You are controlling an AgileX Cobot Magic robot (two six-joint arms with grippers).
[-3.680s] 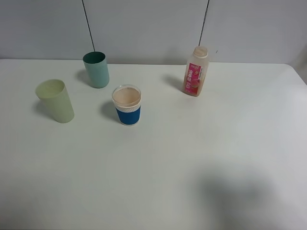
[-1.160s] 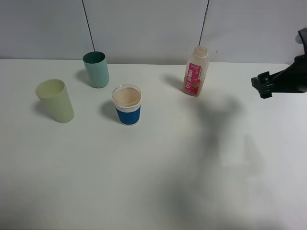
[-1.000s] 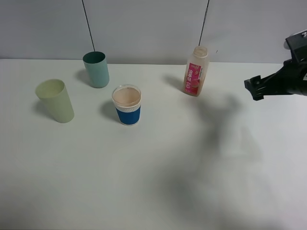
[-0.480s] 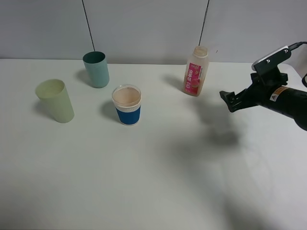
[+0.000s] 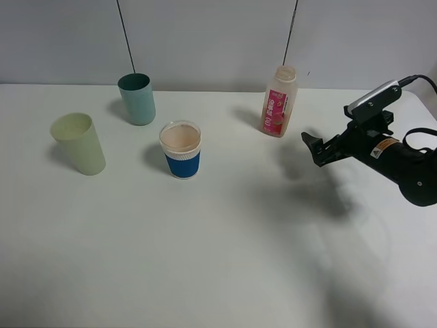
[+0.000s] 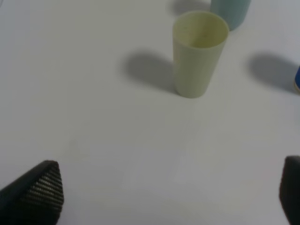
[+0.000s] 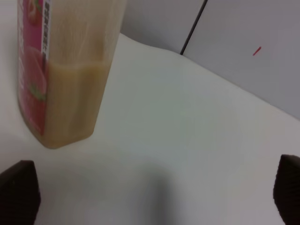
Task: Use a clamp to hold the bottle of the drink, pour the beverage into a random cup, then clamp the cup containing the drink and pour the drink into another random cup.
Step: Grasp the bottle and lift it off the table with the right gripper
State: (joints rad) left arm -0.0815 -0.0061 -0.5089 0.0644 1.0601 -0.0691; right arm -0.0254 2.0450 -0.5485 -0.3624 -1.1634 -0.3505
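Just right of the squarish translucent pink-labelled plastic bottle (image 5: pixel 279 102), the black right gripper (image 5: pixel 313 148) hovers, jaws spread wide, gripping nothing.

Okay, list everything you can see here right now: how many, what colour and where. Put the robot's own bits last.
bottle: one, translucent with a pink-red label, upright at the back, right of centre.
blue-sleeved cup: one, clear with a blue sleeve, near the middle, left of the bottle.
drink: pale peach-tan, in the blue-sleeved cup and in the bottle.
yellow-green tumbler: one, pale, upright on the left.
teal tumbler: one, back left.
table: one, white, under everything.
right gripper: one, black, open, right of the bottle, not touching it.
left gripper: one, black fingertips, open, facing the yellow-green tumbler.
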